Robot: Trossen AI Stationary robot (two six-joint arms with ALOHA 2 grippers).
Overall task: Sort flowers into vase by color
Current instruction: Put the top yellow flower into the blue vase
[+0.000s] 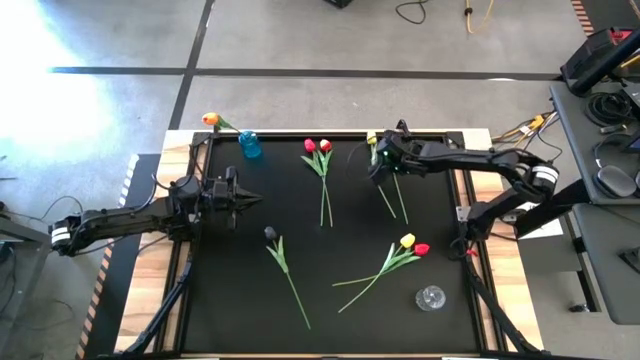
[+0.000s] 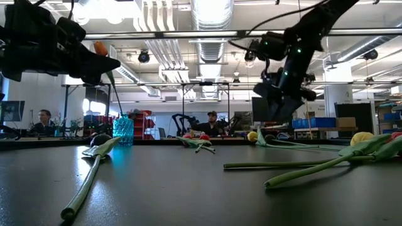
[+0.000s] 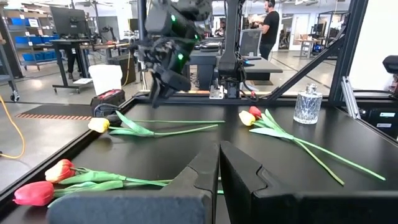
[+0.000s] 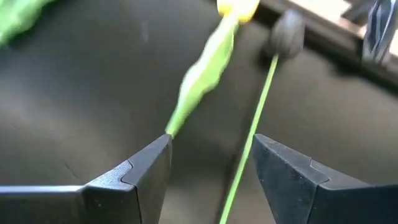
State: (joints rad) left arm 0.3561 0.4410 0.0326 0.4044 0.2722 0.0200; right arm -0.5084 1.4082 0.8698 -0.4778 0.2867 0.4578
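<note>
The yellow tulip point(image 4: 238, 9) lies at the mat's far edge, light and floppy by the look of it, best pinched mid-stem point(image 4: 249, 134), and the right gripper point(image 4: 211, 163) hovers over it, jaws spread wide and empty, while the left gripper point(image 3: 219, 163) waits closed near the blue vase point(image 1: 249, 145).

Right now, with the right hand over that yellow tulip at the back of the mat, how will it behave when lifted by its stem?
The yellow tulip probably droops: its stem is long and thin. It looks light, so the open right hand should lift it easily. Lying flat on the mat, the slim stem may slip.
</note>
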